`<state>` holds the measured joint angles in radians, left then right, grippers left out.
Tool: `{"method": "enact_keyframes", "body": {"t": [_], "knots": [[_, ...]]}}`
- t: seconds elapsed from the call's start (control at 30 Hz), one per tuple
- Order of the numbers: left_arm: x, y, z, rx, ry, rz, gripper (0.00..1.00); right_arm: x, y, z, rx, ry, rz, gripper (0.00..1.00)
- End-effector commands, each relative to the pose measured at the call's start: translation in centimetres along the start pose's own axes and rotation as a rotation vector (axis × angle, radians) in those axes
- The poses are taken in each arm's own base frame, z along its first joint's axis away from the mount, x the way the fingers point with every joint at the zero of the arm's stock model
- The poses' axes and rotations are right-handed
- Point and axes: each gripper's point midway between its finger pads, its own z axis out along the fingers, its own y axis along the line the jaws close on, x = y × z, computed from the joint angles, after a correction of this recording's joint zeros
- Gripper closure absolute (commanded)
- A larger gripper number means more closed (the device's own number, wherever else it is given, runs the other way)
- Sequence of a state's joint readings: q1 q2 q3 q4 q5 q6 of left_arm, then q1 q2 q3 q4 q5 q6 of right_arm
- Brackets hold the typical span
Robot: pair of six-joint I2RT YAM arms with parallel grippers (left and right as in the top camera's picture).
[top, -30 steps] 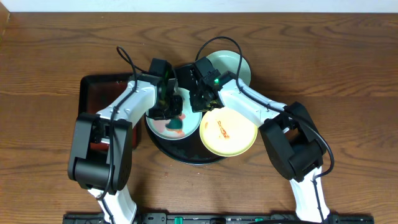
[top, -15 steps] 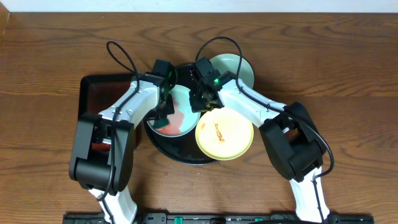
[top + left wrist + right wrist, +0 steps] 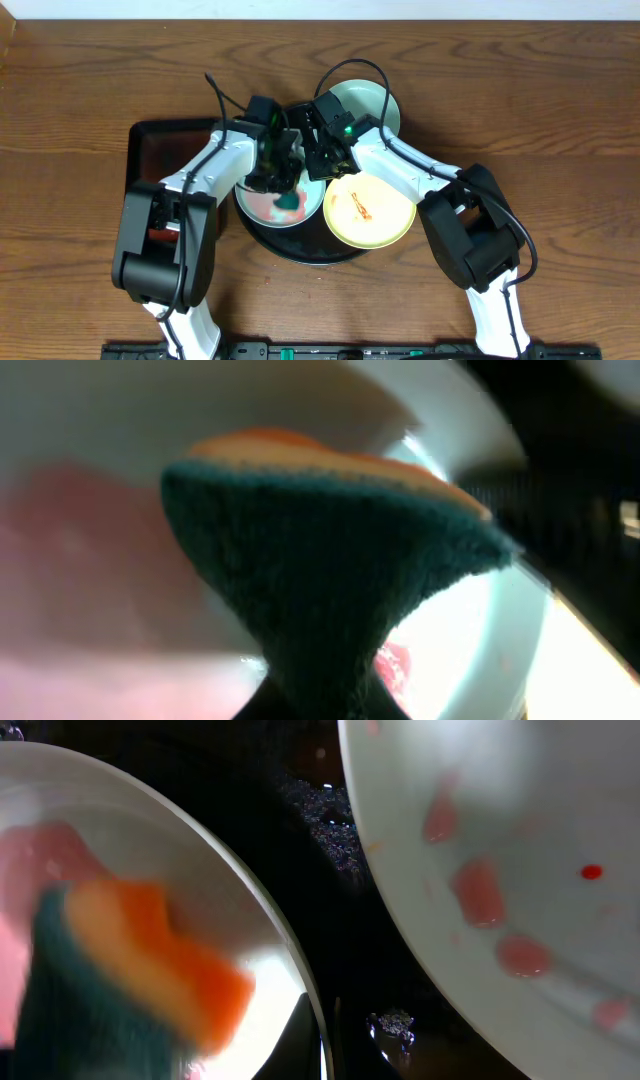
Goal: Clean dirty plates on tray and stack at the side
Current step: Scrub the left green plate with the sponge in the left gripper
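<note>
The left mint plate [image 3: 258, 207] lies on the left half of the round tray [image 3: 300, 246], its surface filmed with thin pink sauce. The sponge [image 3: 290, 201], teal with an orange face, presses on it near the middle. The left end effector [image 3: 284, 182] is closed tight on the sponge, pinching it to a narrow waist. The right end effector [image 3: 318, 158] grips the plate's right rim. It is closed. The yellow plate [image 3: 388, 222], with a red-orange smear at its centre, overhangs the tray's right edge. The rear mint plate [image 3: 372, 104] reaches past the tray's far right edge. A rectangular tray [image 3: 160, 150] lies to the left on the worktop [image 3: 560, 120].
</note>
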<state>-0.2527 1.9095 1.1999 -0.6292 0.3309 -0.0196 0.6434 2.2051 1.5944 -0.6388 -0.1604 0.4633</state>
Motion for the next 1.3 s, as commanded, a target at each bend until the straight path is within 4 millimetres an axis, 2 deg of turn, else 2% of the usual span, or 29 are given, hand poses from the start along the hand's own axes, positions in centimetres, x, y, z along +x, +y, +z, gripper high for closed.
{"method": "enact_keyframes", "body": {"t": [0.0,0.07,0.13,0.2,0.27,0.37,0.47,0.63,0.7,0.73,0.93,1.03,1.13,1.2,1.27], "knots": [[-1.3,4.7,-0.1,-0.261,-0.086,-0.187,0.93,2.5,-2.2,2.2,0.096,0.066,0.006,0.99],[-1.9,7.4,-1.2,-0.420,-0.153,-0.290,0.93,2.5,-2.2,2.2,0.096,0.065,0.006,0.99],[-1.7,9.3,-2.2,-0.537,-0.194,-0.367,0.93,2.4,-2.3,2.2,0.099,0.063,0.006,0.99],[-1.2,10.1,-2.6,-0.591,-0.195,-0.405,0.93,2.4,-2.4,2.2,0.110,0.059,0.005,0.99],[-0.3,10.0,-2.6,-0.592,-0.162,-0.418,0.93,2.3,-2.6,2.2,0.117,0.056,0.005,0.99],[1.4,8.8,-1.8,-0.531,-0.052,-0.357,0.93,2.3,-2.5,2.2,0.116,0.055,0.005,0.98],[3.6,6.4,-0.9,-0.388,0.094,-0.234,0.93,2.3,-2.5,2.2,0.115,0.056,0.003,0.99],[5.8,1.2,-0.1,-0.065,0.233,-0.025,0.93,2.3,-2.5,2.2,0.115,0.056,0.003,0.99],[5.8,-0.9,-0.2,0.067,0.236,0.032,0.93,2.3,-2.5,2.2,0.115,0.056,0.003,0.99],[5.6,-1.4,-0.2,0.094,0.228,0.045,0.93,2.4,-2.5,2.2,0.115,0.056,0.003,0.99],[3.3,-1.5,0.2,0.101,0.131,0.076,0.92,2.5,-2.5,2.2,0.117,0.060,0.004,0.99],[1.7,-0.1,0.4,0.024,0.067,0.035,0.93,2.5,-2.5,2.2,0.118,0.062,0.004,0.99],[0.2,3.5,0.2,-0.183,-0.008,-0.112,0.93,2.5,-2.5,2.2,0.118,0.062,0.004,0.99],[-0.3,6.7,-0.8,-0.375,-0.065,-0.230,0.92,2.5,-2.5,2.2,0.119,0.063,0.004,0.99],[-0.5,8.3,-1.9,-0.483,-0.089,-0.279,0.93,2.6,-2.6,2.2,0.120,0.066,0.004,0.99]]}}
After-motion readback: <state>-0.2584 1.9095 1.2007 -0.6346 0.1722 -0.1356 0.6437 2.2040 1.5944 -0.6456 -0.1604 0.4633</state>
